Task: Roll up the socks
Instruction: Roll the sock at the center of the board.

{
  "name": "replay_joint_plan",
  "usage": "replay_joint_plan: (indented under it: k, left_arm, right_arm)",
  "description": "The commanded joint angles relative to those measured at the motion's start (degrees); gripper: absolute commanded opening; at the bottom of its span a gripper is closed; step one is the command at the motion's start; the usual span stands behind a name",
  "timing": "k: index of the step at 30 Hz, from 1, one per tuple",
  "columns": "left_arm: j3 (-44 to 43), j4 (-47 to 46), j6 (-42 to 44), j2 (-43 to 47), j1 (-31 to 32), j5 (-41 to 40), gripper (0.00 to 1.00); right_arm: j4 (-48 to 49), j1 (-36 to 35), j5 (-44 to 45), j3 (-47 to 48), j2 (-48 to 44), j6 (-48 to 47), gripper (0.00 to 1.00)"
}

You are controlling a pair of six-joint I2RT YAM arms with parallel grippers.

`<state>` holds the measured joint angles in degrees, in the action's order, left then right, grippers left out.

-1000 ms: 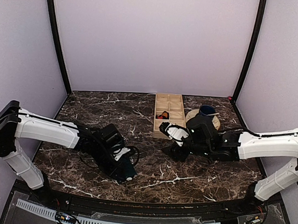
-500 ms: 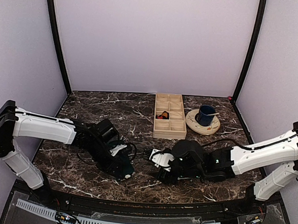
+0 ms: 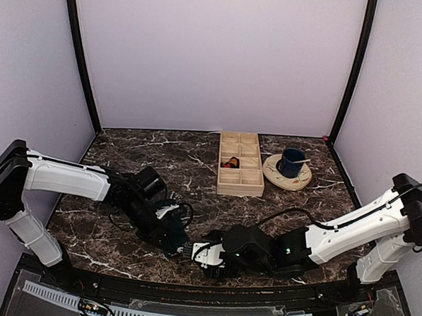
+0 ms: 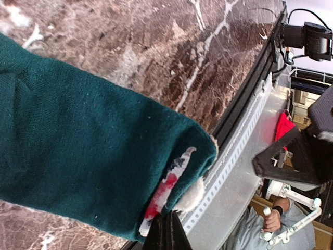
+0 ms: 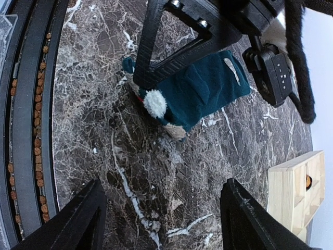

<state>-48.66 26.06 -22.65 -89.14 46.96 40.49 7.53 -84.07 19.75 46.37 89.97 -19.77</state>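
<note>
since the earlier pictures the right arm is brought away from the wooden tray (image 3: 240,164) and down to the near edge of the counter (image 3: 126,153). the right claw (image 3: 204,254) is now found just beside the left claw (image 3: 180,244). the left claw is still over the same place on the counter. the tray, the cup (image 3: 292,162) and the plate (image 3: 281,177) are seen where they were.

the sock (image 5: 200,91) is made of a soft, fine, dark teal knit. a fluffy white pompom (image 5: 155,103) and a small red and white mark (image 4: 165,190) are carried at its end. the counter is glossy, dark brown like marble, and crossed by white veins. the tray is of pale wood and divided into small square compartments. the cup is dark blue and is set on the round cream plate.

the left claw is closed on the end of the sock, near the front edge of the counter. the right claw is spread wide with nothing between its fingers, and it is held apart from the sock.

in the top view the sock is mostly covered by the left claw. in the left wrist view only a dark tip of the fingers is seen. the red and black thing (image 3: 230,162) in the tray cannot be made out.
</note>
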Motion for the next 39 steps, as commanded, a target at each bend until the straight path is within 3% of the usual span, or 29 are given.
replay_joint_plan:
  k: [1,13,26,39]
  left_arm:
    - [0.93,0.87,2.25,-0.35,-0.46,4.03,0.0]
    - [1.97,0.63,3.97,-1.31,-0.66,6.39,0.0]
    - [2.76,0.88,5.57,-1.83,-1.41,7.65,0.0]
    - [2.62,1.41,6.57,-2.1,-1.65,9.14,0.0]
  right_arm:
    - [5.04,-1.13,1.3,2.36,3.18,-5.07,0.68]
    - [6.3,-1.09,0.64,7.13,10.57,-12.14,0.58]
    - [3.84,0.03,-2.32,10.21,14.35,-14.34,0.29]
    - [2.92,2.38,-3.39,10.25,15.47,-15.17,0.28]
